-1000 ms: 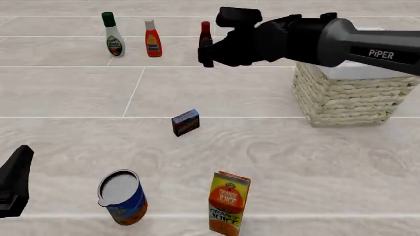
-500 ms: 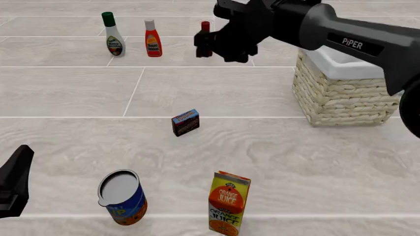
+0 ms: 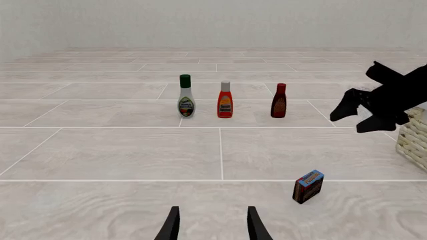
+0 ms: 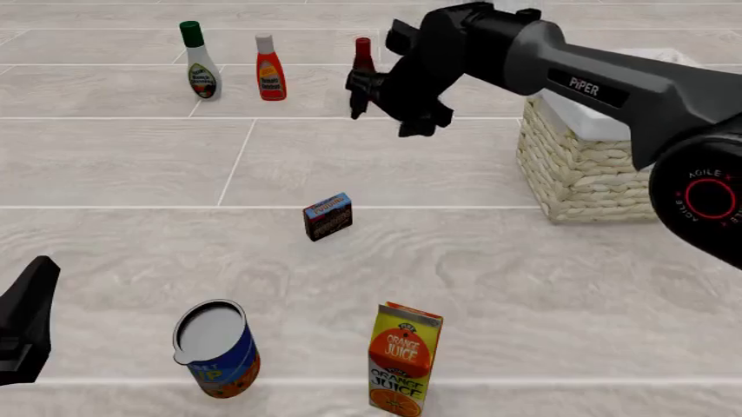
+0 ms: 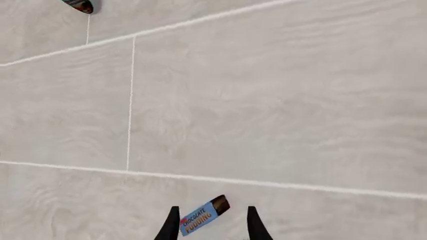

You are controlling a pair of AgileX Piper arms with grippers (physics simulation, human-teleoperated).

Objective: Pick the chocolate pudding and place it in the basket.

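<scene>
The chocolate pudding (image 4: 328, 216) is a small dark carton with a blue top edge, standing alone on the table's middle. It also shows in the left wrist view (image 3: 307, 186). In the right wrist view it (image 5: 203, 215) lies far below, framed between the fingers. My right gripper (image 4: 388, 111) is open and empty. It points down, high above the table, beyond the pudding. The wicker basket (image 4: 603, 174) with white lining stands at the right, partly behind the right arm. My left gripper (image 4: 26, 317) is open and empty at the near left edge, and its fingers (image 3: 172, 222) show apart.
At the back stand a white bottle with a green cap (image 4: 200, 61), a red-orange bottle (image 4: 270, 68) and a dark brown sauce bottle (image 4: 363, 54), the last just behind the right gripper. A blue can (image 4: 215, 347) and an orange juice carton (image 4: 404, 358) stand near the front.
The right arm has swung its wrist over so the gripper now points down at the table, slightly lower and nearer the pudding. The left arm and all objects have stayed put.
</scene>
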